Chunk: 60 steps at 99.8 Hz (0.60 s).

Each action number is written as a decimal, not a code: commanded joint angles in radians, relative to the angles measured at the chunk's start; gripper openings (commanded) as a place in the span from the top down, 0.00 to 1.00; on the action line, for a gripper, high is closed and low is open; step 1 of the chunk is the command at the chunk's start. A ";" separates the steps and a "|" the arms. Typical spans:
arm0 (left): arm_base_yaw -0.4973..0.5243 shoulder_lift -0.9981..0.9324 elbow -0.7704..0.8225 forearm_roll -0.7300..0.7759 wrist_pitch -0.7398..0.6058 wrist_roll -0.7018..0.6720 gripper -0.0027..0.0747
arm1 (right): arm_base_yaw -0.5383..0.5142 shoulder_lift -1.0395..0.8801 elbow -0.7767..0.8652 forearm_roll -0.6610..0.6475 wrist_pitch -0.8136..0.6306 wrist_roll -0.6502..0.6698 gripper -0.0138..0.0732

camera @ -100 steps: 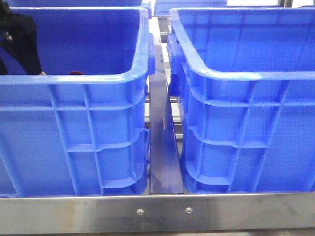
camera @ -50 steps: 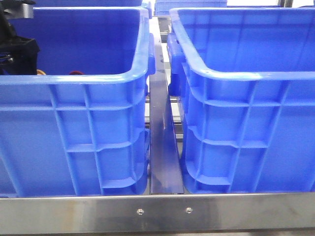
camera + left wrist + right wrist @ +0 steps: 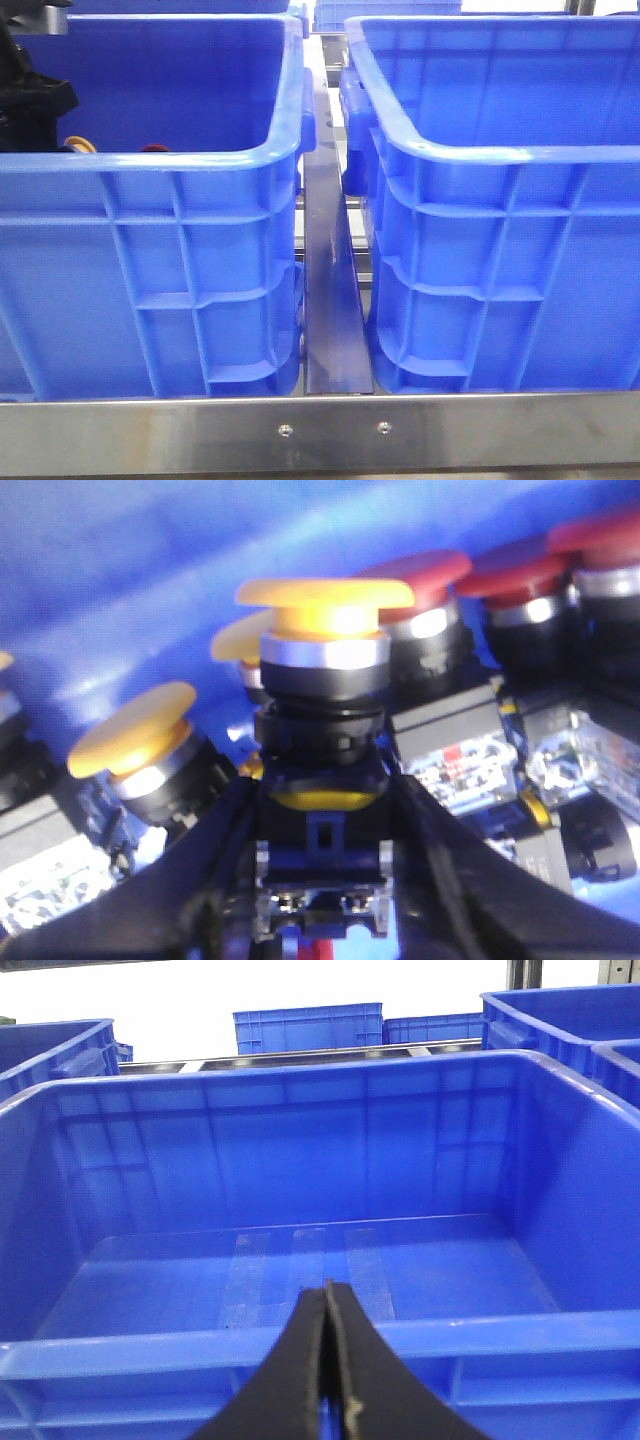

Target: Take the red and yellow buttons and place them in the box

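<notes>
In the left wrist view my left gripper (image 3: 322, 820) is shut on the black body of a yellow button (image 3: 325, 605), its mushroom cap pointing away from the fingers. Behind it lie more yellow buttons (image 3: 130, 730) and red buttons (image 3: 420, 575) on blue plastic. In the front view the left gripper (image 3: 30, 110) is inside the left crate (image 3: 150, 160), with a yellow cap (image 3: 78, 144) and a red cap (image 3: 153, 148) just showing over the rim. My right gripper (image 3: 328, 1295) is shut with nothing in it, facing the empty blue box (image 3: 300, 1345).
The right crate (image 3: 500, 155) stands beside the left one, with a metal rail (image 3: 335, 300) between them. A steel frame bar (image 3: 330, 430) runs along the front. More blue crates (image 3: 308, 1028) stand further back.
The left arm has risen and shifted left inside the left crate. The yellow cap now shows more above the crate's rim. The right side looks the same.
</notes>
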 commanded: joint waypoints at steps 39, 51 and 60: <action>-0.007 -0.203 -0.035 -0.097 -0.071 0.005 0.77 | -0.004 -0.022 0.005 0.001 -0.082 -0.005 0.96; -0.011 -0.260 -0.035 -0.184 -0.079 0.023 0.77 | -0.004 -0.022 0.005 0.001 -0.082 -0.005 0.96; -0.032 -0.290 -0.035 -0.216 -0.079 0.071 0.77 | -0.004 -0.022 0.005 0.001 -0.082 -0.005 0.96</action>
